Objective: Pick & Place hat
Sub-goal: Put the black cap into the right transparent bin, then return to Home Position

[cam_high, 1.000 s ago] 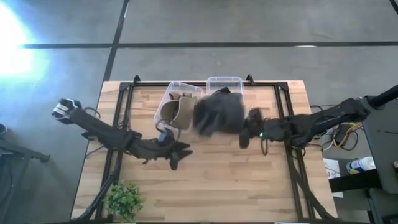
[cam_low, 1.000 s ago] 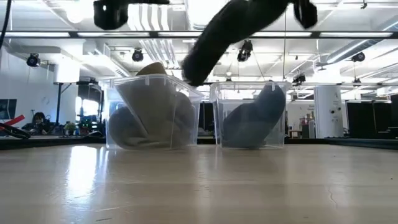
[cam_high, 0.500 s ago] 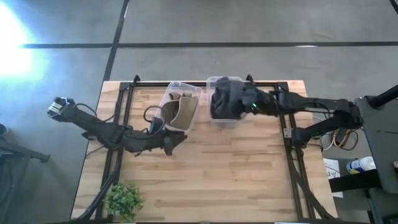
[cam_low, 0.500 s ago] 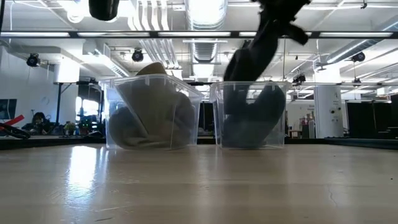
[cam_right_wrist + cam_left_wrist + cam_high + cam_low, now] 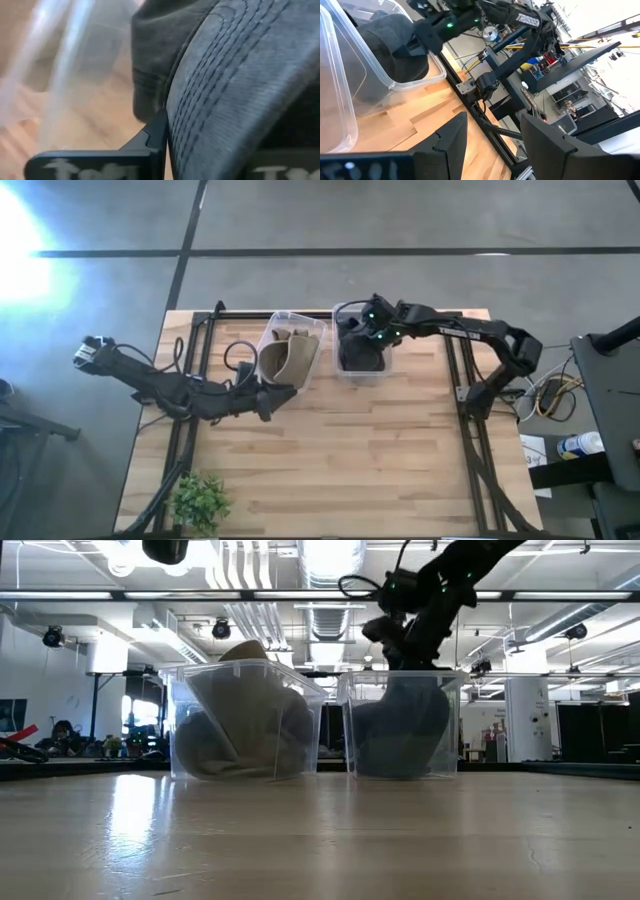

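A dark grey hat (image 5: 360, 352) sits in the right clear bin (image 5: 352, 309) at the table's far edge; through the bin wall it shows as a dark hat (image 5: 400, 730). My right gripper (image 5: 367, 320) is above that bin, also shown as right gripper (image 5: 405, 625), and is shut on the hat. A tan hat (image 5: 288, 358) fills the left clear bin (image 5: 318, 330). My left gripper (image 5: 275, 395) hovers open by that bin's near side; the left wrist view shows its parted fingers, left gripper (image 5: 495, 145), touching nothing. My right gripper pinches the dark hat's stitched brim (image 5: 215, 95) between its two fingers (image 5: 157, 132). It comes from above, reaching down into the right bin. The hat's body rests inside the bin (image 5: 400, 740) below the gripper.
Both bins stand side by side at the far edge of the wooden table (image 5: 380, 470). A small green plant (image 5: 200, 500) sits at the near left corner. Black frame rails (image 5: 470, 430) run along the table's sides. The table's middle and near part are bare wood.
My right gripper carried the dark hat from over the table's middle toward the far edge and lowered it into the right bin; the hat went from hanging in the air to sitting in the bin. My left gripper drifted slightly toward the tan hat's bin.
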